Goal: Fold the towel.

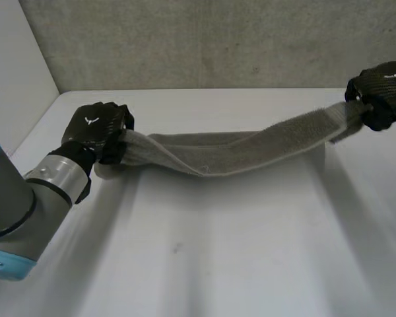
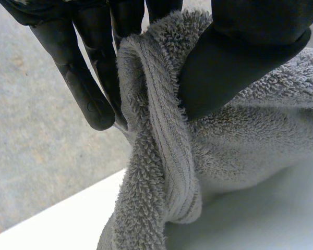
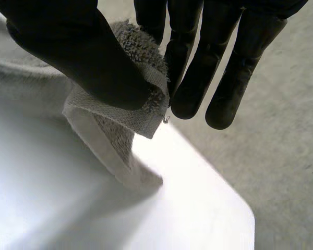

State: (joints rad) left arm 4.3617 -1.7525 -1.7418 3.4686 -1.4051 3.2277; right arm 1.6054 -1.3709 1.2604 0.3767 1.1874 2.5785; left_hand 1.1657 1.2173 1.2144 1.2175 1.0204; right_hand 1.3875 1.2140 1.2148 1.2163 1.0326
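- Two hands hold one grey towel [image 1: 231, 153] over the white table [image 1: 218, 257]. It is bunched into a long band that sags between them.
- At the end of the left arm [image 1: 26, 198], the left hand [image 1: 96, 131] is clenched on one end of the towel. The cloth comes out of the fist toward the other hand.
- In the left wrist view its thumb [image 2: 235, 57] pinches a gathered, hemmed edge against the fingers [image 2: 83, 83]. The rest of the cloth hangs from under the palm toward the table.
- From this hand the band dips, lowest nearer the left hand, then climbs. I cannot tell whether the low part touches the table.
- The right hand [image 1: 381, 84] is clamped on the towel's other end.
- In the right wrist view its thumb [image 3: 78, 52] pins a hemmed corner against the fingers [image 3: 198, 67], which are nearly straight. A short fold hangs below the thumb, over the table near its rounded corner.
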